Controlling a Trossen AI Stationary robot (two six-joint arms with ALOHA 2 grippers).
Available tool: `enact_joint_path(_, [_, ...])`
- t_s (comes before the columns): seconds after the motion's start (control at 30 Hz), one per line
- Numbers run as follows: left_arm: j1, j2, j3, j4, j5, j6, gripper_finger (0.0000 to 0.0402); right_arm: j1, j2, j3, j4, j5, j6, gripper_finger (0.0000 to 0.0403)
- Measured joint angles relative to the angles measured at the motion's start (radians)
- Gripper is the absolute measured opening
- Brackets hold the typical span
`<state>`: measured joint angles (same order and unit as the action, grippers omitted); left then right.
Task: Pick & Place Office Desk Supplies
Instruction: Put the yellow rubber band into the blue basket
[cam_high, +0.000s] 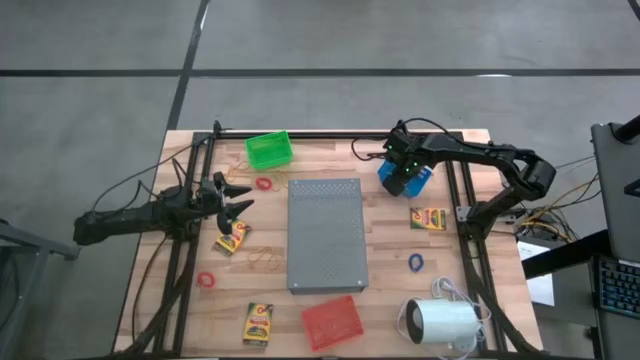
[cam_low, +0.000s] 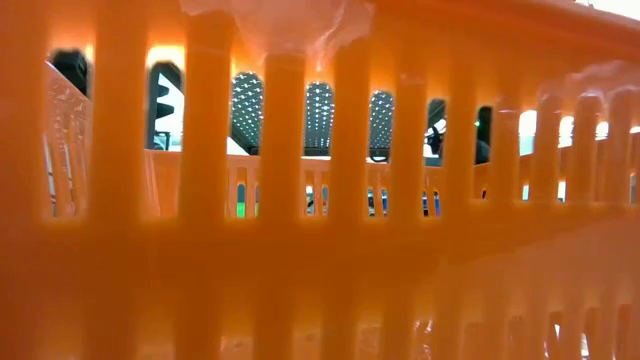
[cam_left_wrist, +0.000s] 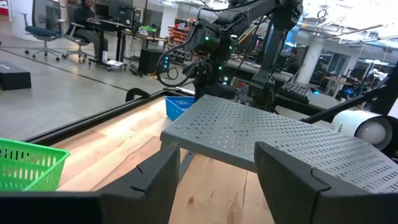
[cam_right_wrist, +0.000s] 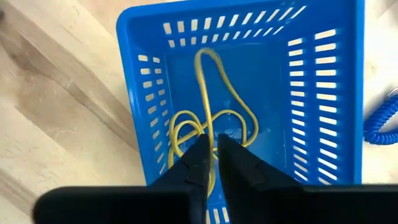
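Observation:
My right gripper (cam_right_wrist: 212, 146) points down into the blue basket (cam_right_wrist: 143, 93) at the table's far right (cam_high: 405, 180), its fingertips a narrow gap apart. A yellow rubber band (cam_right_wrist: 214, 87) lies looped on the basket floor, one strand running through that gap. My left gripper (cam_high: 235, 205) waits open and level at the table's left, touching nothing. Yellow crayon boxes lie flat on the table (cam_high: 232, 238) (cam_high: 428, 218) (cam_high: 258, 322). Red rings (cam_high: 264, 184) (cam_high: 206, 279), a blue ring (cam_high: 416, 262) and tan rubber bands (cam_high: 268, 257) lie loose. My right gripper comes from above, fingers pointing down into the basket. One strand of the rubber band (cam_right_wrist: 211, 127) runs between the fingertips (cam_right_wrist: 200, 149); whether they touch it, I cannot tell. The band's loops rest on the basket floor, slack.
The grey perforated slab (cam_high: 325, 233) stands mid-table. A green basket (cam_high: 268, 150) sits far left, a red basket (cam_high: 331, 322) at the near edge, beside the white cylinder (cam_high: 445, 322). The red basket's wall (cam_low: 320, 200) fills the low view. A blue coil (cam_right_wrist: 380, 124) lies beside the blue basket.

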<state>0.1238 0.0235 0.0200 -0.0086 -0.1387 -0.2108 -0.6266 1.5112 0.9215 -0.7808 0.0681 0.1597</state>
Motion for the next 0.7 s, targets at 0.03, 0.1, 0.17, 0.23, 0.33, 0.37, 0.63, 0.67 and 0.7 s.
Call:
enact_joint_path(0.03, [0.000, 0.000, 0.000, 0.000, 0.000, 0.000, 0.0212, 0.000, 0.000, 0.000, 0.001, 0.001, 0.002, 0.0053])
enact_joint_path(0.1, [0.000, 0.000, 0.000, 0.000, 0.000, 0.000, 0.0212, 0.000, 0.000, 0.000, 0.001, 0.003, 0.002, 0.0073])
enact_joint_path(0.17, [0.000, 0.000, 0.000, 0.000, 0.000, 0.000, 0.0212, 0.000, 0.000, 0.000, 0.002, 0.011, 0.002, 0.0093])
enact_joint_path(0.23, [0.000, 0.000, 0.000, 0.000, 0.000, 0.000, 0.0212, 0.000, 0.000, 0.000, 0.002, 0.014, 0.002, 0.0111])
enact_joint_path(0.33, [0.000, 0.000, 0.000, 0.000, 0.000, 0.000, 0.0212, 0.000, 0.000, 0.000, 0.003, 0.029, -0.001, 0.0134])
enact_joint_path(0.37, [0.000, 0.000, 0.000, 0.000, 0.000, 0.000, 0.0212, 0.000, 0.000, 0.000, 0.003, 0.037, -0.001, 0.0141])
enact_joint_path(0.63, [0.000, 0.000, 0.000, 0.000, 0.000, 0.000, 0.0212, 0.000, 0.000, 0.000, 0.007, 0.040, -0.002, 0.0164])
enact_joint_path(0.67, [0.000, 0.000, 0.000, 0.000, 0.000, 0.000, 0.0212, 0.000, 0.000, 0.000, 0.007, 0.040, -0.002, 0.0163])
enact_joint_path(0.7, [0.000, 0.000, 0.000, 0.000, 0.000, 0.000, 0.0212, 0.000, 0.000, 0.000, 0.007, 0.040, -0.002, 0.0162])
